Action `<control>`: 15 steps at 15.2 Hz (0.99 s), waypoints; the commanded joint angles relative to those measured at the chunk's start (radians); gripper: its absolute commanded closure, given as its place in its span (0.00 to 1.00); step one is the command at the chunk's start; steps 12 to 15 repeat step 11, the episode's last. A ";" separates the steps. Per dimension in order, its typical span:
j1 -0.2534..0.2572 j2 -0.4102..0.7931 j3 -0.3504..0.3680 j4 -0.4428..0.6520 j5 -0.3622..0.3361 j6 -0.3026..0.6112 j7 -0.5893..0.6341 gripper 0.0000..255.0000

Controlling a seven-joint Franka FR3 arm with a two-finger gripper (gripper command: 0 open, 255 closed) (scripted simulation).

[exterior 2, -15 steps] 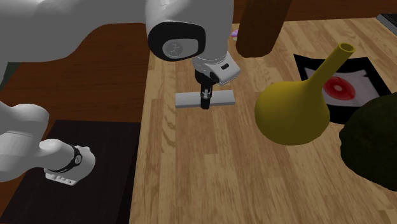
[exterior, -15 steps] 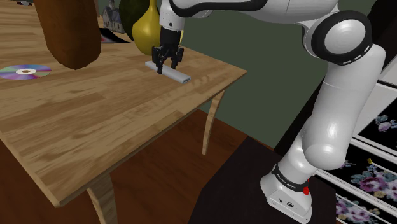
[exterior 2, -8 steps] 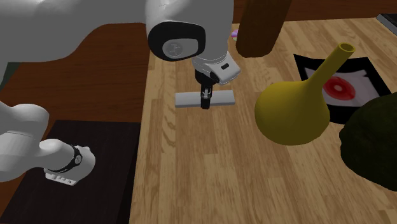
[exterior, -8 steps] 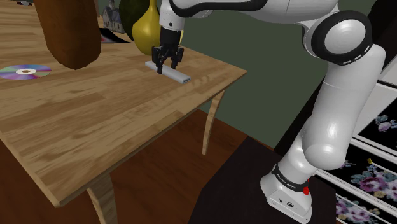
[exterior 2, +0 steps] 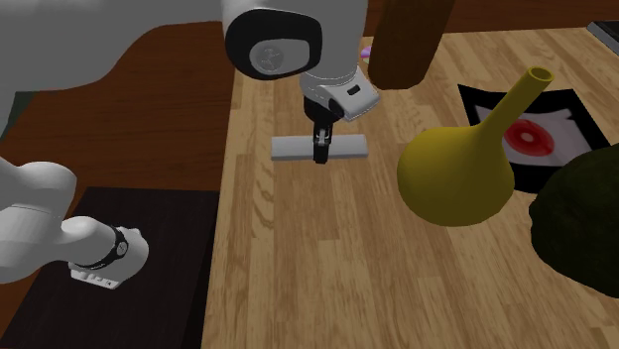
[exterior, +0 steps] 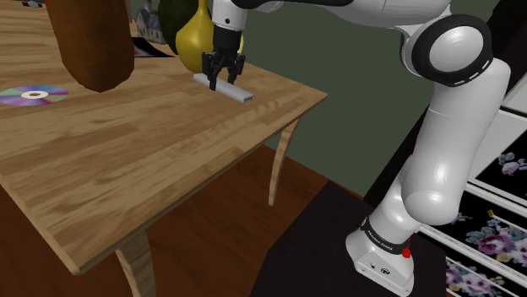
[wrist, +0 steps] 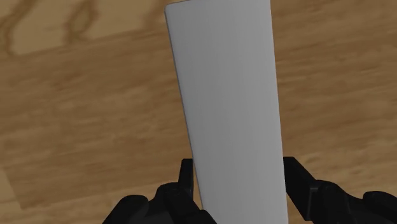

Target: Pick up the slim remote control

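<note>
Plainly the slim remote control (wrist: pixel 229 114), a flat pale grey bar, is caught across its middle by the gripper (wrist: pixel 238 175): in the wrist view the two black fingers (wrist: pixel 186 178) press against its long edges, so the gripper is pinching the remote rather than standing open around it. In the shoulder view the remote (exterior: pixel 241 93) sits in the upper middle of the frame, near the far corner of the wooden worktop (exterior: pixel 127 169), with the gripper (exterior: pixel 221 82) coming down on it from above. In the second exterior view it lies level, upper middle of the frame, its two ends (exterior 2: pixel 290 149) sticking out either side of the gripper (exterior 2: pixel 320 154).

The step in hand looks like the very start of the lift. Whether the remote has cleared the wood I cannot tell. The next move calls for a straight rise with the pinch held firm, since such a thin, smooth bar could swivel or slip.

Just beside it, to the right in the second exterior view, stands a yellow long-necked vase (exterior 2: pixel 458 169), the nearest thing to avoid. A brown column (exterior 2: pixel 412 40) rises at the upper edge, and a dark green rounded shape (exterior 2: pixel 580 228) fills the right edge. A shiny disc (exterior: pixel 34 94) lies well apart at the shoulder view's left.
</note>
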 commanded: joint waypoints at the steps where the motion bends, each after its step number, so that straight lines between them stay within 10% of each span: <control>1: 0.001 0.001 0.000 0.028 0.000 -0.027 0.001 1.00; 15: 0.007 0.031 0.002 0.181 -0.005 -0.150 0.004 1.00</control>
